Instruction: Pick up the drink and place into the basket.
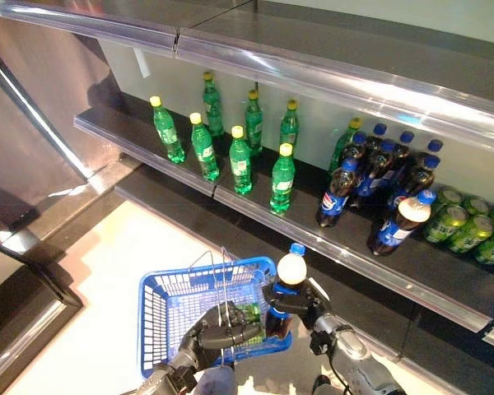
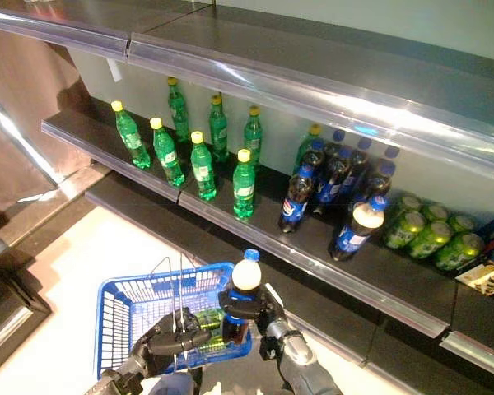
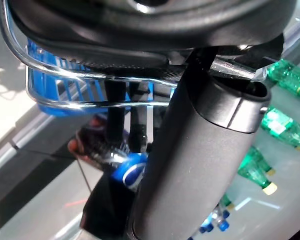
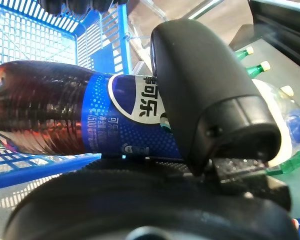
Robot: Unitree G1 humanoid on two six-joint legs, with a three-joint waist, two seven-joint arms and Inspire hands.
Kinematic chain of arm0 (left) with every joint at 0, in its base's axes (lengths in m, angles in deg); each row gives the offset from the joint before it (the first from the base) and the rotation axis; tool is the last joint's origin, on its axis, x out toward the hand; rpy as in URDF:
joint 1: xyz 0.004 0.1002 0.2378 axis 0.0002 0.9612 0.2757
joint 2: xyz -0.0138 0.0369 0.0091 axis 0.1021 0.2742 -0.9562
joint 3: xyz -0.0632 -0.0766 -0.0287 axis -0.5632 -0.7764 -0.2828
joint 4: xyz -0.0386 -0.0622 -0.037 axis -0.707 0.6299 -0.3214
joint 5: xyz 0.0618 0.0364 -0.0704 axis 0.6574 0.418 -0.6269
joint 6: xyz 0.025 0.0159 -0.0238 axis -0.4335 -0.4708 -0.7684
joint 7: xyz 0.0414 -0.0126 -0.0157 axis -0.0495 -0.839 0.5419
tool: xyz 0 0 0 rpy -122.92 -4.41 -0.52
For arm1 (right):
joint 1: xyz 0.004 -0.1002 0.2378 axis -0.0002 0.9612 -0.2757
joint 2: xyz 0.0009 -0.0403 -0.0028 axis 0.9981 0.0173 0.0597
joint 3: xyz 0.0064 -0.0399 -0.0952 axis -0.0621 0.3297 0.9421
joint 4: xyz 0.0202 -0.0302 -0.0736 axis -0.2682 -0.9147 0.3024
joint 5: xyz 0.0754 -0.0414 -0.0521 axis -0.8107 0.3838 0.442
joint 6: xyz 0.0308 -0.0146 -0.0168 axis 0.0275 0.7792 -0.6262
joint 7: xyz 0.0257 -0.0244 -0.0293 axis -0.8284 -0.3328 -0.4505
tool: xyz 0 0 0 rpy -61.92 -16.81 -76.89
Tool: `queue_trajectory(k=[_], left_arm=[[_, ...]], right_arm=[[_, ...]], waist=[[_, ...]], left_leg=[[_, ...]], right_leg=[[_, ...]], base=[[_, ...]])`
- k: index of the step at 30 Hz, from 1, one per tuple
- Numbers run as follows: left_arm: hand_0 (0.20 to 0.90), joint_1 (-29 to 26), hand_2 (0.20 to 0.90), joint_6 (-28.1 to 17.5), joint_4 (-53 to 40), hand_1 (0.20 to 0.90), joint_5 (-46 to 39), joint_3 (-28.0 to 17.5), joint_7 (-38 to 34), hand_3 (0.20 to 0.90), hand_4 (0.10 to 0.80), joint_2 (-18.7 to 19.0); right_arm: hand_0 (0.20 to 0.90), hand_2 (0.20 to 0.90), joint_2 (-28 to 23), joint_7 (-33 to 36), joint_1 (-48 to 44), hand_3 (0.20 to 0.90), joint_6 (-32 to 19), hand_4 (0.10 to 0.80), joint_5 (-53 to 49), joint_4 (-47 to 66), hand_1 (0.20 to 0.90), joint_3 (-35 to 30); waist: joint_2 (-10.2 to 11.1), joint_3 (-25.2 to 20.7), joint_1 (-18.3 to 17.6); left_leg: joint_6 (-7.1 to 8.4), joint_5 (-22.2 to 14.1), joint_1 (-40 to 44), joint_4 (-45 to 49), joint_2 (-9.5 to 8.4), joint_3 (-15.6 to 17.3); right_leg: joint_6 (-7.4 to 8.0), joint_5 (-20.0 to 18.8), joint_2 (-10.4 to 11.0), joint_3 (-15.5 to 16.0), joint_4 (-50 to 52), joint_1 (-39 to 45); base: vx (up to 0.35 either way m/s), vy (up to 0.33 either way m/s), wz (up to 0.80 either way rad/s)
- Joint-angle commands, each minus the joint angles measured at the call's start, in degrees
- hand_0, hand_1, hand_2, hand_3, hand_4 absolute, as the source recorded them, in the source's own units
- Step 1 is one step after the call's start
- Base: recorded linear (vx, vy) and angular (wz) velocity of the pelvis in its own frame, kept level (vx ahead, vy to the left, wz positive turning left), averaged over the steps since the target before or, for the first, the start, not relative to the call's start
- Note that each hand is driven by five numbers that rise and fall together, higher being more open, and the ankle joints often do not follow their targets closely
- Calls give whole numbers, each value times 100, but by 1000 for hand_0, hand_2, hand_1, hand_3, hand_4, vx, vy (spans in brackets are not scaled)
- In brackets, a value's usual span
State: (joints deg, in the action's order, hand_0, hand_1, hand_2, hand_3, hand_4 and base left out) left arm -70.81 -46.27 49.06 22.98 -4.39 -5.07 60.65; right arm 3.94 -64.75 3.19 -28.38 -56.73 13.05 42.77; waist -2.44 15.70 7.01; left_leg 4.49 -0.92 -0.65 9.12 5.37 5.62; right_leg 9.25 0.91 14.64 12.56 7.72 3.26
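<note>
Dark shop shelves (image 1: 255, 206) carried rows of green bottles (image 1: 240, 160), cola bottles (image 1: 379, 169) and green cans (image 1: 469, 229) above a pale floor (image 1: 107, 296). Below them, the blue basket (image 1: 160, 317) hung by its wire handle (image 1: 222, 284) from the left hand (image 1: 222, 336), whose fingers were curled round it. The right hand (image 1: 300, 303) was clamped on the cola drink (image 1: 284, 300), held upright at the basket's right rim.

The blue plastic wire-handled basket (image 1: 177, 309) is the landmark. At its right rim stands the dark cola bottle (image 1: 285, 296). Beyond the basket runs the dark metal shelf (image 1: 379, 259): green soda bottles (image 1: 240, 160) directly behind it, dark cola bottles (image 1: 379, 177) and green cans (image 1: 465, 226) farther right.
</note>
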Motion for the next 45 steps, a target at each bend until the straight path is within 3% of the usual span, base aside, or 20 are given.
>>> queue_trajectory(k=[1, 15, 19, 21, 25, 33, 45], left_arm=[[300, -605, 300, -551, -1742, 300, -514, 158, 919, 200, 100, -36], [300, -464, 300, -398, -2135, 300, -557, 691, 1084, 200, 100, -103], [300, -465, 300, -423, -2228, 300, -513, 829, 1155, 200, 100, -79], [300, -514, 300, -367, -2273, 300, -509, 907, 1150, 200, 100, -75], [300, -559, 300, -307, -2246, 300, -416, 957, 1256, 200, 100, -76], [300, -589, 300, -309, -2292, 300, -422, 1057, 1354, 200, 100, 12], [300, -496, 300, 102, -2403, 300, -240, 1130, 1330, 200, 100, 39]], right_arm=[[300, 300, 673, 129, -919, 200, -1092, 100, -222, 410, 300, -21], [300, 300, 915, 1027, -1160, 200, -959, 100, -242, -620, 300, 0], [300, 300, 993, 1254, -1201, 200, -559, 100, -232, -973, 300, -10], [300, 300, 1073, 1080, -1241, 200, -72, 100, -395, -1498, 300, 1], [300, 300, 1187, 739, -1339, 200, 373, 100, -691, -2051, 300, 96], [300, 300, 1277, 656, -1567, 200, 621, 100, -928, -2277, 300, 218], [300, 300, 1544, 787, -1895, 200, 1116, 100, -1923, -3182, 300, -197]], waist=[[-6, -189, 128], [-97, -101, 301], [-74, -87, 381], [-62, -76, 452], [-38, -19, 564], [-43, 76, 669], [-19, 44, 898]], left_leg=[[95, -47, -545, 1147, 251, -152], [86, -44, -667, 1399, 166, -263], [86, -24, -710, 1440, 157, -320], [78, -22, -743, 1445, 132, -376], [64, -25, -752, 1452, 83, -451], [101, 79, -821, 1493, 55, -567], [56, 69, -689, 1509, 39, -726]], right_leg=[[-64, -379, 352, 57, 287, -68], [27, -443, 511, 200, 345, 85], [66, -474, 535, 257, 352, 110], [75, -495, 545, 297, 332, 141], [80, -532, 543, 352, 319, 192], [59, -553, 503, 374, 290, 254], [76, -616, 419, 463, 294, 458]], base=[[-17, 45, 11], [41, 52, 11], [27, 7, 12], [19, -10, 7], [13, -20, 13], [0, -5, 6], [61, -20, 5]])
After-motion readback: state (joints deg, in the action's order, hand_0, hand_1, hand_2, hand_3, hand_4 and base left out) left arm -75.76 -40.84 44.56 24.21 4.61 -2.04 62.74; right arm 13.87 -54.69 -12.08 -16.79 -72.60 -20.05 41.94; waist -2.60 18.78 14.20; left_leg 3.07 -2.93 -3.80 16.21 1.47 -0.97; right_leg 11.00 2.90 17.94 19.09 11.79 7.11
